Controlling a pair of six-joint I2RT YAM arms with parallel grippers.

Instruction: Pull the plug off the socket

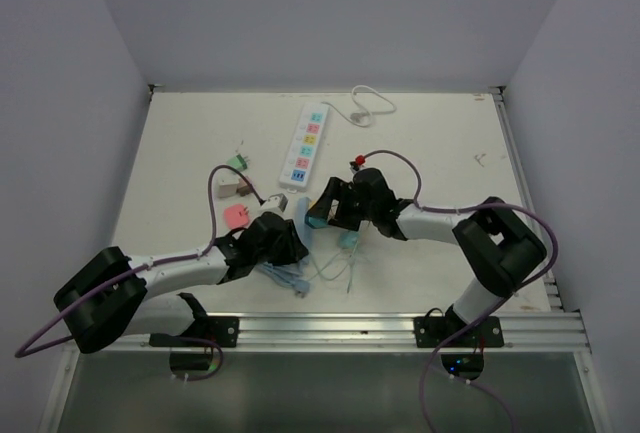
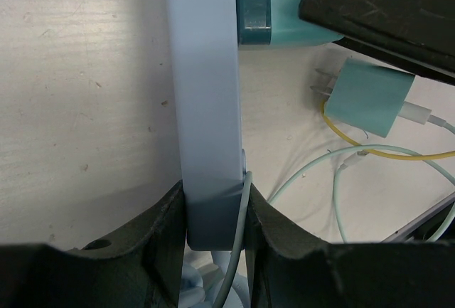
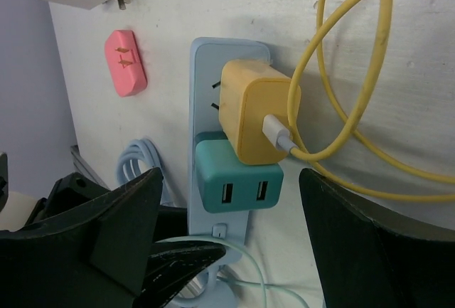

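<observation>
While left gripper (image 2: pixel 213 212) pinches the blue socket strip (image 2: pixel 202 94) at its near end, right gripper (image 3: pixel 234 194), jaws spread, straddles the teal plug (image 3: pixel 238 180) and yellow plug (image 3: pixel 256 112) seated in it, mid-scene. Close squarely on one; pull straight out, strip held down.

A white table (image 1: pixel 180 143) fills the middle of the top view, and its surface has small marks and scuffs. Behind it, in the upper part of the frame, stands a plain back wall (image 1: pixel 330 13). A left wall (image 1: pixel 50 103) and a right wall (image 1: pixel 600 103) of the same pale lilac-grey colour close both sides. A metal rail (image 1: pixel 340 331) runs along the near edge of the table, low in the frame, and a side rail (image 1: pixel 522 168) runs along its right edge. The light is even and soft.
</observation>
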